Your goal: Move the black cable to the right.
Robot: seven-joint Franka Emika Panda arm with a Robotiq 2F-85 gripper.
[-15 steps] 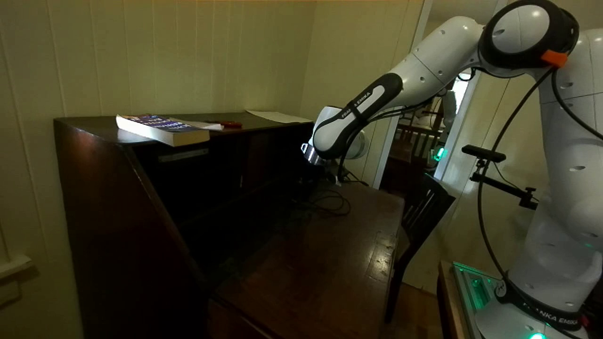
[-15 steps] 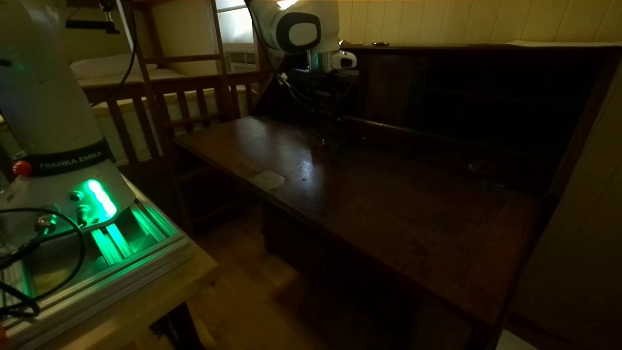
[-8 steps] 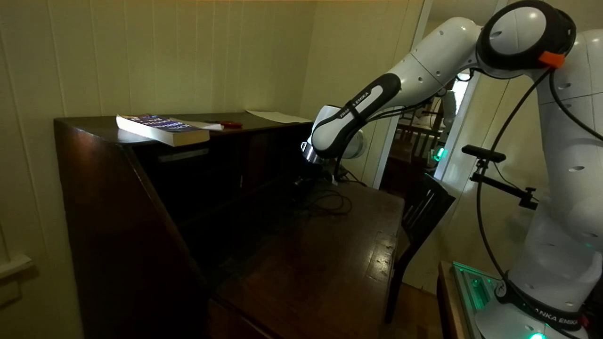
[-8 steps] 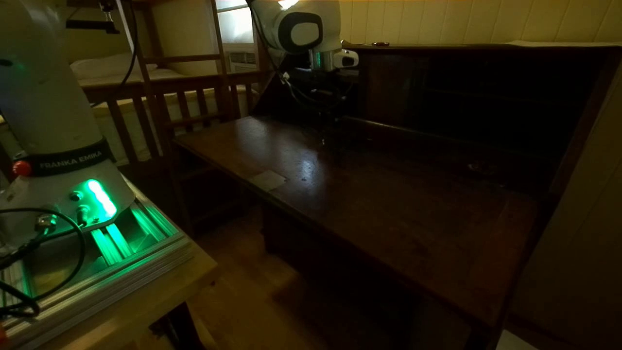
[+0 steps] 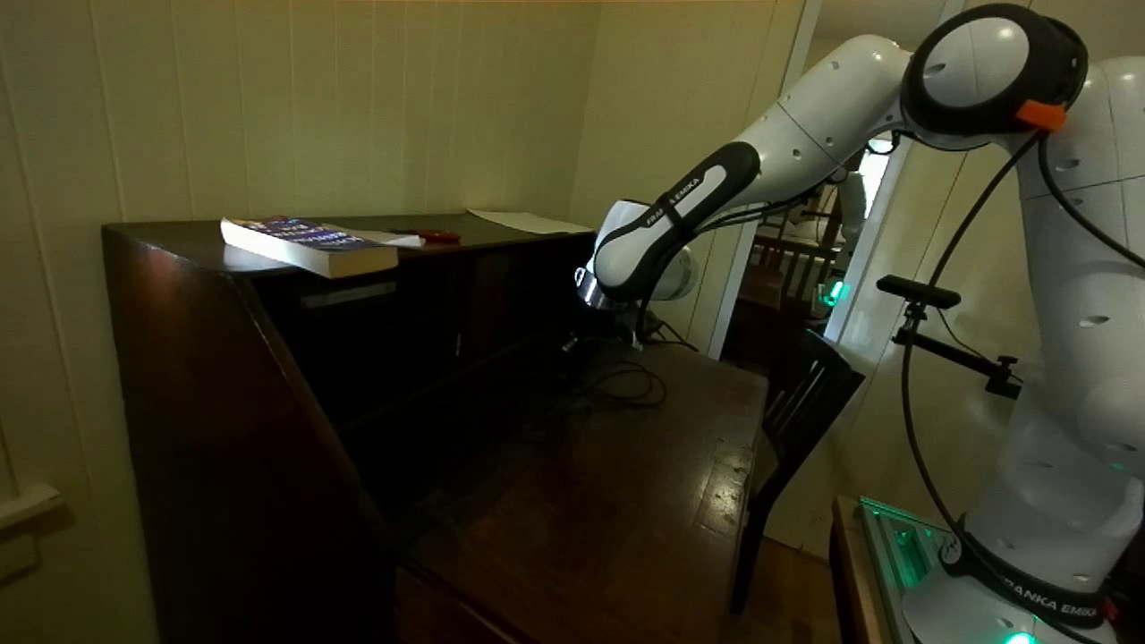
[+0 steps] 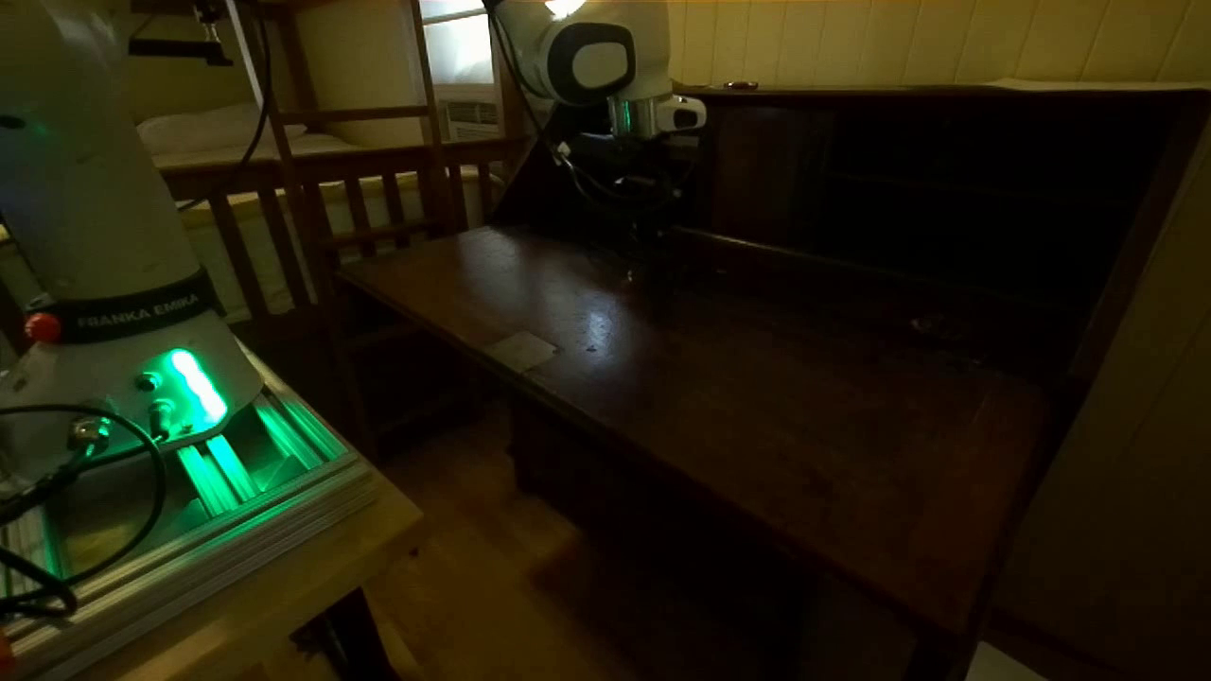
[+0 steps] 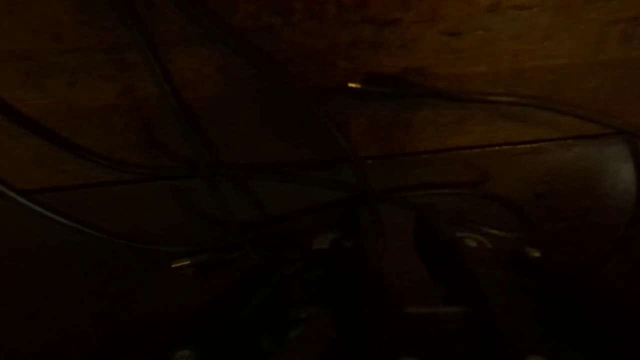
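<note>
- Several crossing strands of black cable (image 7: 210,167) could tangle if dragged right.
- Low jaws (I cannot tell how wide) may scrape the worktop (image 5: 572,528).

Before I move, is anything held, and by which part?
Can't tell: the cable runs near the pincer, but the wrist view is too dark to judge.

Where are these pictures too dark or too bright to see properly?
The wrist view is nearly black toward its bottom, though a shiny tip stands out; in an exterior view, the black cable shows only as faint loops; in an exterior view, the desktop carries a pale glare patch, the window is washed out, and a green light glows.
</note>
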